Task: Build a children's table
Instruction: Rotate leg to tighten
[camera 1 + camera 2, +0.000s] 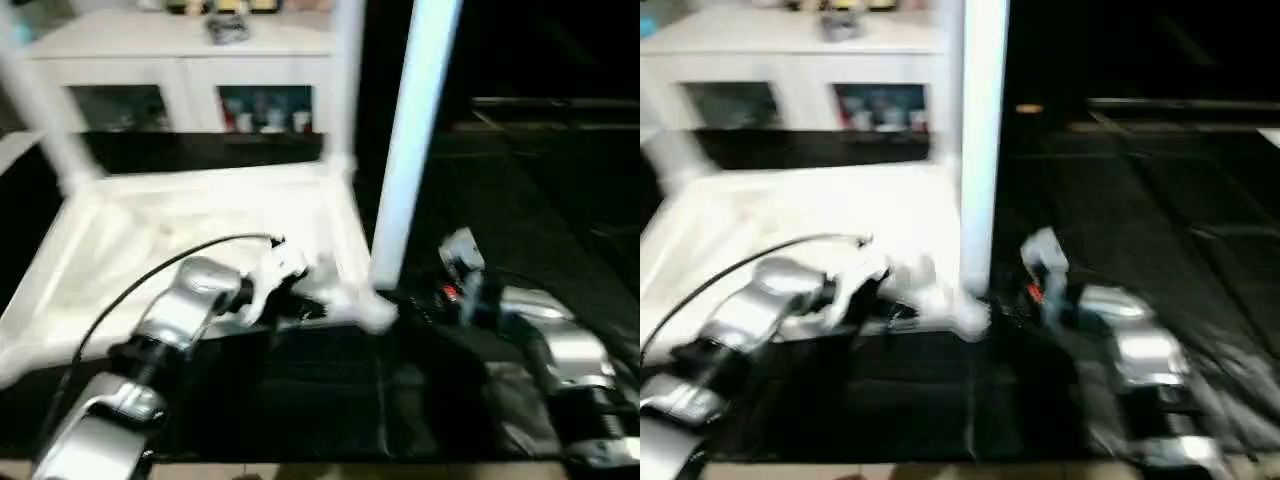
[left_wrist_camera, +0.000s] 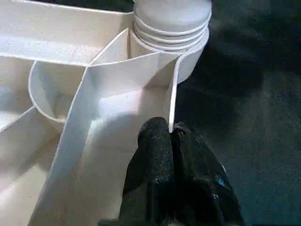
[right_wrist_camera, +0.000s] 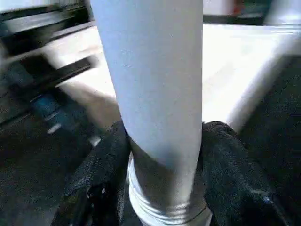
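Head views, table: white tabletop (image 1: 200,240) lies upside down, ribbed underside up, on black mat (image 1: 330,400). Two legs already upright at far corners: far-left leg (image 1: 45,110), far-right leg (image 1: 345,80).
Head views, step: a leg (image 1: 410,140) stands at the near-right corner, slightly tilted; looks like seating/screwing it into its socket.
Head views, around: white cabinet (image 1: 180,70) w/ glass doors behind, small items inside; black cable (image 1: 150,270) arcs over left forearm. Dark floor to robot's right, nothing obstructing.
L wrist view: left gripper (image 2: 170,136) clenched on the thin side wall (image 2: 173,101) of the top, just by the corner socket (image 2: 171,44); leg's ribbed base sits in it.
L wrist, how-to: prob. best to pin the top hard so it can't spin while the leg turns.
R wrist view: right gripper (image 3: 162,155) grasping the leg low down, a finger (image 3: 101,165) each side, just above the ribbed end (image 3: 164,209).
R wrist, how-to: bring leg plumb before turning; the tilt risks a cross-thread, I'd judge.
In the way: cable near the corner could snag; left gripper sits v. close to socket.
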You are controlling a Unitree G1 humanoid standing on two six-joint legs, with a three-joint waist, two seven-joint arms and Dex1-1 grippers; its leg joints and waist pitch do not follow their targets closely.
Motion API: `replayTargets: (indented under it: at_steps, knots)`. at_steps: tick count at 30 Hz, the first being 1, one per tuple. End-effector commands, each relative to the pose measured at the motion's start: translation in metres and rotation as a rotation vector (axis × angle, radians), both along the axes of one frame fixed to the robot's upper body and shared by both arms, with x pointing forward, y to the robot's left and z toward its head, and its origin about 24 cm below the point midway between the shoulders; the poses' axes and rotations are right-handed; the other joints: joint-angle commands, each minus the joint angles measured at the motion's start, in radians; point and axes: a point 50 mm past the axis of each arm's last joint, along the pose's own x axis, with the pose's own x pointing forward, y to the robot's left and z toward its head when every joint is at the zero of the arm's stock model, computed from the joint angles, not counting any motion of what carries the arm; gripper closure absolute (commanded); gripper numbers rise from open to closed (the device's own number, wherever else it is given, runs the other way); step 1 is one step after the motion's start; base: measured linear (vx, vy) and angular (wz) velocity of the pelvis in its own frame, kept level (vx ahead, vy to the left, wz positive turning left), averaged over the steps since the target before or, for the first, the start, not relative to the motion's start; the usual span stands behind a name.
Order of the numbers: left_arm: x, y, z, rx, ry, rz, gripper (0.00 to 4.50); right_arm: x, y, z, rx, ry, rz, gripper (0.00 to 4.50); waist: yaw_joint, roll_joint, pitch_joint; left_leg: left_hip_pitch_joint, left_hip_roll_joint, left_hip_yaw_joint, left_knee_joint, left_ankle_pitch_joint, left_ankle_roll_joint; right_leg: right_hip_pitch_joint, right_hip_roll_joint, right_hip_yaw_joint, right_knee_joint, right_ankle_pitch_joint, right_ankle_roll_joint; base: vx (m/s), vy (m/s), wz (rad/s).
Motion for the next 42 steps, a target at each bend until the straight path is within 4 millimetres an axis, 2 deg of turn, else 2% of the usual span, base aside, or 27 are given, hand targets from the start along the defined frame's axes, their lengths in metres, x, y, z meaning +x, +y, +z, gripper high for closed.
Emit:
replayTargets:
  at_steps: [1, 2, 4, 6, 9, 10, 11, 12, 13, 17, 20, 22, 23, 27, 29, 32, 36, 38, 42]
  knots:
    - [0.013, -0.031, 0.025, -0.081, -0.097, 0.049, 4.5, -0.009, 0.053, -0.01, 0.034, 0.062, 0.14, 2.57, -0.001, -0.021, -0.058, 0.006, -0.001, -0.004, -0.075, -0.338, 0.005, 0.038, -0.034, 0.018, -0.108, -0.611, -0.08, 0.0, 0.0, 0.0]
    - [0.015, -0.033, 0.026, -0.083, -0.1, 0.077, 4.5, -0.008, 0.058, -0.01, 0.038, 0.067, 0.118, 2.57, -0.001, -0.021, -0.059, 0.007, -0.001, -0.004, -0.075, -0.335, 0.009, 0.038, -0.034, 0.018, -0.109, -0.605, -0.082, 0.0, 0.0, 0.0]
    - [0.017, -0.041, 0.028, -0.097, -0.103, 0.126, 4.5, -0.005, 0.069, -0.011, 0.036, 0.081, 0.052, 2.58, -0.004, -0.019, -0.061, 0.004, 0.003, -0.002, -0.079, -0.31, 0.024, 0.039, -0.031, 0.024, -0.101, -0.528, -0.11, 0.0, 0.0, 0.0]
    - [0.019, -0.049, 0.03, -0.097, -0.123, 0.17, 4.5, 0.0, 0.08, -0.012, 0.02, 0.093, -0.022, 2.58, -0.006, -0.016, -0.062, 0.002, 0.005, -0.001, -0.081, -0.303, 0.023, 0.04, -0.029, 0.025, -0.097, -0.491, -0.123, 0.0, 0.0, 0.0]
    - [0.017, -0.052, 0.031, -0.085, -0.133, 0.163, 4.5, 0.003, 0.081, -0.013, 0.004, 0.106, -0.079, 2.58, -0.006, -0.014, -0.064, 0.005, 0.005, 0.0, -0.082, -0.293, 0.026, 0.04, -0.029, 0.03, -0.092, -0.437, -0.141, 0.0, 0.0, 0.0]
    - [0.017, -0.053, 0.031, -0.085, -0.132, 0.159, 4.5, 0.003, 0.081, -0.013, 0.01, 0.11, -0.082, 2.58, -0.007, -0.014, -0.065, 0.0, 0.005, 0.0, -0.083, -0.285, 0.028, 0.045, -0.028, 0.031, -0.087, -0.408, -0.15, 0.0, 0.0, 0.0]
    - [0.017, -0.053, 0.031, -0.085, -0.131, 0.155, 4.5, 0.003, 0.081, -0.013, 0.011, 0.108, -0.082, 2.58, -0.005, -0.01, -0.066, 0.0, 0.006, 0.0, -0.083, -0.277, 0.031, 0.047, -0.028, 0.031, -0.084, -0.385, -0.155, 0.0, 0.0, 0.0]
    - [0.016, -0.053, 0.031, -0.084, -0.133, 0.149, 4.5, 0.004, 0.08, -0.012, 0.016, 0.105, -0.085, 2.24, -0.006, -0.012, -0.066, 0.0, 0.006, 0.002, -0.082, -0.274, 0.033, 0.046, -0.028, 0.033, -0.085, -0.375, -0.158, 0.0, 0.0, 0.0]
    - [0.016, -0.052, 0.031, -0.082, -0.135, 0.138, 4.5, 0.004, 0.078, -0.012, 0.023, 0.097, -0.092, 2.24, -0.004, -0.01, -0.069, 0.002, 0.007, 0.002, -0.081, -0.26, 0.035, 0.047, -0.029, 0.035, -0.081, -0.342, -0.17, 0.0, 0.0, 0.0]
    - [0.014, -0.047, 0.03, -0.078, -0.131, 0.122, 4.5, 0.004, 0.068, -0.011, 0.028, 0.076, -0.101, 1.66, 0.0, -0.009, -0.071, -0.001, 0.007, 0.006, -0.078, -0.216, 0.047, 0.052, -0.029, 0.037, -0.072, -0.264, -0.197, 0.0, 0.0, 0.0]
    - [0.012, -0.04, 0.027, -0.063, -0.126, 0.099, 4.5, 0.007, 0.053, -0.007, 0.022, 0.053, -0.115, 1.4, 0.001, -0.006, -0.072, 0.0, 0.008, 0.005, -0.078, -0.215, 0.049, 0.055, -0.03, 0.037, -0.071, -0.259, -0.202, 0.0, 0.0, 0.0]
    - [0.012, -0.039, 0.027, -0.062, -0.125, 0.097, 4.5, 0.007, 0.05, -0.006, 0.022, 0.048, -0.117, 1.32, 0.001, -0.006, -0.074, 0.0, 0.008, 0.005, -0.076, -0.203, 0.053, 0.055, -0.029, 0.038, -0.067, -0.229, -0.211, 0.0, 0.0, 0.0]
    - [0.01, -0.032, 0.025, -0.052, -0.132, 0.054, 4.5, 0.005, 0.034, -0.003, -0.011, 0.018, -0.061, 1.08, 0.0, -0.004, -0.074, -0.001, 0.008, 0.006, -0.075, -0.193, 0.057, 0.056, -0.027, 0.037, -0.065, -0.199, -0.223, 0.0, 0.0, 0.0]
    - [0.007, -0.021, 0.023, -0.029, -0.136, -0.021, 4.5, 0.002, 0.008, 0.003, -0.065, -0.027, 0.044, 0.74, 0.008, -0.007, -0.077, -0.001, 0.008, 0.007, -0.069, -0.176, 0.082, 0.061, -0.026, 0.037, -0.058, -0.132, -0.245, 0.0, 0.0, 0.0]
    - [0.006, -0.018, 0.022, -0.024, -0.135, -0.048, 4.5, 0.001, 0.001, 0.006, -0.077, -0.04, 0.081, 0.65, 0.009, -0.007, -0.077, -0.004, 0.008, 0.008, -0.067, -0.167, 0.092, 0.061, -0.028, 0.037, -0.055, -0.127, -0.256, 0.0, 0.0, 0.0]
    - [0.001, -0.006, 0.02, -0.001, -0.108, -0.143, 4.5, -0.003, -0.018, 0.017, -0.115, -0.059, 0.213, 0.32, 0.012, -0.009, -0.075, 0.001, 0.01, 0.009, -0.067, -0.199, 0.091, 0.06, -0.027, 0.036, -0.06, -0.184, -0.252, 0.0, 0.0, 0.0]
    - [-0.003, 0.001, 0.022, -0.001, -0.1, -0.232, 4.5, -0.006, -0.025, 0.026, -0.115, -0.054, 0.309, 0.04, 0.03, -0.008, -0.074, 0.002, 0.015, 0.011, -0.066, -0.198, 0.09, 0.055, -0.028, 0.037, -0.058, -0.196, -0.259, 0.0, 0.0, 0.0]
    - [-0.004, 0.003, 0.022, 0.004, -0.099, -0.251, 4.5, -0.006, -0.026, 0.027, -0.116, -0.054, 0.331, 0.04, 0.04, -0.007, -0.073, 0.006, 0.017, 0.012, -0.067, -0.211, 0.082, 0.051, -0.028, 0.039, -0.058, -0.212, -0.259, 0.0, 0.0, 0.0]
    - [-0.01, 0.011, 0.022, 0.028, -0.075, -0.345, 4.5, -0.008, -0.029, 0.032, -0.154, -0.056, 0.434, 0.04, 0.048, -0.012, -0.071, 0.005, 0.018, 0.011, -0.07, -0.23, 0.067, 0.051, -0.031, 0.039, -0.059, -0.254, -0.244, 0.0, 0.0, 0.0]
